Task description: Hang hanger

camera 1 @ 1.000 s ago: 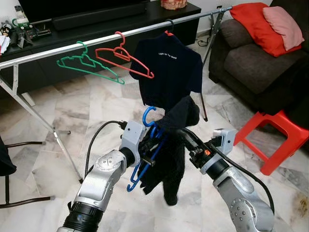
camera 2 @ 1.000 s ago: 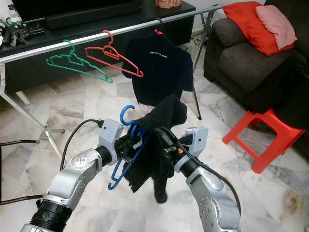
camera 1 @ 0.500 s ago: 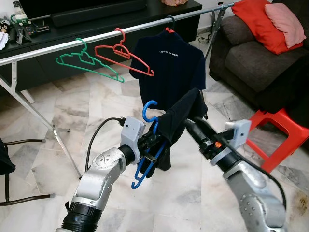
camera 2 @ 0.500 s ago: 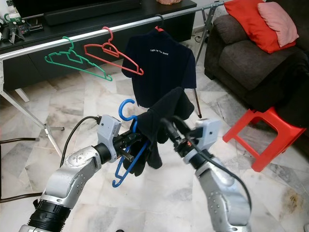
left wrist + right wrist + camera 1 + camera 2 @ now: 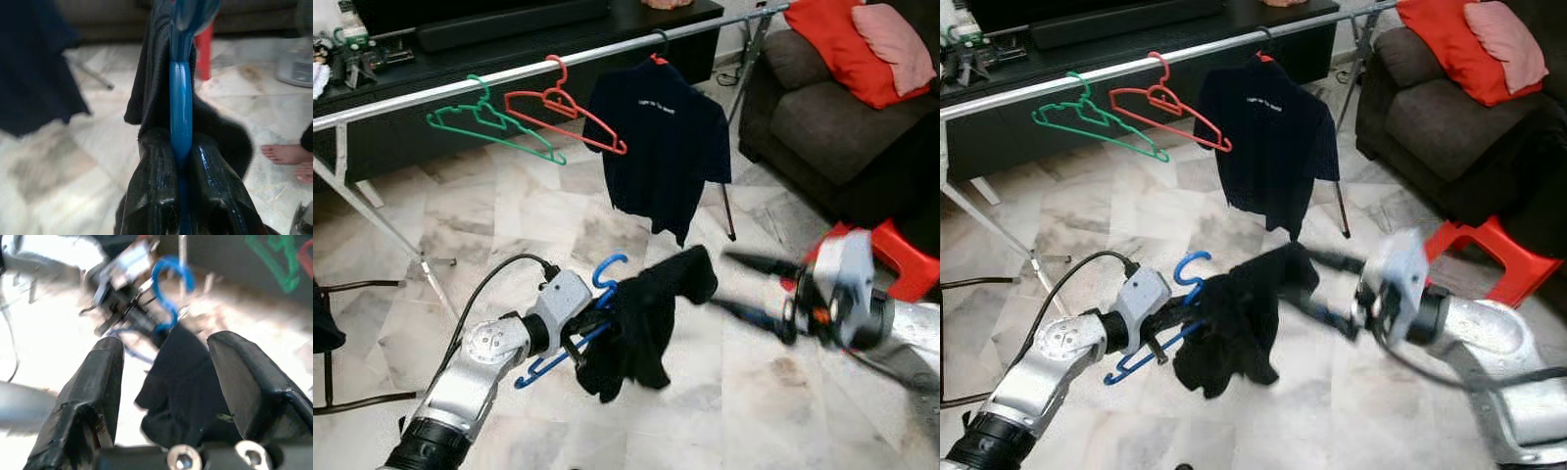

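Observation:
A blue hanger (image 5: 607, 279) with a black garment (image 5: 641, 318) draped over it is held low in front of me, tilted, by my left gripper (image 5: 579, 331). Along the left wrist view its fingers (image 5: 154, 166) are shut on the blue bar (image 5: 181, 107). To the right of the garment, my right gripper (image 5: 732, 285) is blurred and open, apart from the cloth; its wrist view looks at the garment (image 5: 186, 382) and blue hook (image 5: 171, 289). Beyond runs the silver rail (image 5: 509, 76), carrying a green hanger (image 5: 489, 122), a red hanger (image 5: 563, 108) and a navy T-shirt (image 5: 666, 147).
A dark sofa (image 5: 842, 117) with red cushions and a red stool (image 5: 911, 264) stand on the right. A black TV console (image 5: 509, 39) lies behind the rail. A chair frame (image 5: 342, 343) is at the left edge. A person's bare feet (image 5: 288, 156) are on the marble floor.
My right gripper has let go of the black garment and pulled back to the right. My left gripper has dropped lower with the hanger, which now tilts with the garment hanging from it.

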`<state>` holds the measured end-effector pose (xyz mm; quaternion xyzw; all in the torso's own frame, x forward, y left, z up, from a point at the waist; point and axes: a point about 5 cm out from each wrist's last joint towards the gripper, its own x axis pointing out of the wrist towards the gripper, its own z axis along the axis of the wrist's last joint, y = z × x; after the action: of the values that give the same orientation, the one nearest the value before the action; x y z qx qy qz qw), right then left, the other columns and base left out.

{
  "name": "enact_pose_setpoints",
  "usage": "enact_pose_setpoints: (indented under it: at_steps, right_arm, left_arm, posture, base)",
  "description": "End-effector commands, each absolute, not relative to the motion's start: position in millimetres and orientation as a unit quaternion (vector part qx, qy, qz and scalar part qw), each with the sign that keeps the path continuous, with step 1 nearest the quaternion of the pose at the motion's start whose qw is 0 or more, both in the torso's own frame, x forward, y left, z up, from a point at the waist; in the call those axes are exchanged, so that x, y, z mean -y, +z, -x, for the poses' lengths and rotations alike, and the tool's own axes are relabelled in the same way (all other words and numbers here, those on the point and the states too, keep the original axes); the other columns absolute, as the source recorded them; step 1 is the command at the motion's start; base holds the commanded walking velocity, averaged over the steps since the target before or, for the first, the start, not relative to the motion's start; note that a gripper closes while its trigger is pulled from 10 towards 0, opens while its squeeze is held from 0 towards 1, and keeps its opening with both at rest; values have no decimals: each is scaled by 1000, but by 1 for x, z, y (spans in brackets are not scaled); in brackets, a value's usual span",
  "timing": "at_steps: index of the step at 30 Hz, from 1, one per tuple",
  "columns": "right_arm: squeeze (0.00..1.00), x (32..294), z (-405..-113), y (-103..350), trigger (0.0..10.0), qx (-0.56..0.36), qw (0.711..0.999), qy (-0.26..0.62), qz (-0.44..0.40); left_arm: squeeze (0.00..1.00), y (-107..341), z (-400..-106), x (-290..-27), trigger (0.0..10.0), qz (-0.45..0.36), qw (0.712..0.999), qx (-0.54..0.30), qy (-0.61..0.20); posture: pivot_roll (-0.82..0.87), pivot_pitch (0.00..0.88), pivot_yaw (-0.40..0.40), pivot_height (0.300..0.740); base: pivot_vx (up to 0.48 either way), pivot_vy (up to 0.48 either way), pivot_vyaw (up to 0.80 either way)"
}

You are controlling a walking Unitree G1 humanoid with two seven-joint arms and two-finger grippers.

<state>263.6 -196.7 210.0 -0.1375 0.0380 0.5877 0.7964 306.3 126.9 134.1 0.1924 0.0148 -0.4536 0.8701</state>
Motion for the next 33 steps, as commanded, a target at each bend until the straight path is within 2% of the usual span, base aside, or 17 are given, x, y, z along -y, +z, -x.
enact_pose_setpoints:
  at_steps: [1,2,4,11,18,22,25,33]
  right_arm:
    - [0,197,-259,201,10000,-73,761,627,151]
    - [0,201,-257,194,10000,-102,738,647,162]
    - [0,208,-259,187,10000,-147,711,663,182]
    - [0,209,-270,199,10000,-154,692,675,203]
    - [0,209,-279,221,10000,-126,685,693,186]
    - [0,208,-278,208,10000,-153,662,705,203]
    - [0,207,-278,192,10000,-174,661,700,206]
    - [0,193,-280,153,10000,-193,666,697,184]
  left_arm:
    - [0,144,-301,-117,10000,-200,852,28,-484]
    - [0,145,-296,-112,10000,-202,837,38,-507]
    - [0,147,-286,-101,10000,-191,808,48,-555]
    - [0,137,-267,-91,10000,-203,752,28,-626]
    - [0,120,-251,-98,10000,-212,704,-12,-677]
    - [0,117,-249,-101,10000,-209,699,-25,-684]
    - [0,120,-251,-100,10000,-205,705,-27,-678]
    - [0,125,-255,-105,10000,-211,701,-41,-680]
  posture:
    - [-79,202,-6,740]
    - [-79,204,-9,740]
    - [-80,202,-13,740]
    - [-78,188,-14,740]
    - [-86,173,-11,740]
    - [-85,164,-10,740]
    - [-84,161,-11,740]
    - [-69,160,-6,740]
  base:
    - [0,0,0]
    - [0,0,0]
    - [0,0,0]
    - [0,0,0]
    - [0,0,0]
    - [0,0,0]
    - [0,0,0]
    - [0,0,0]
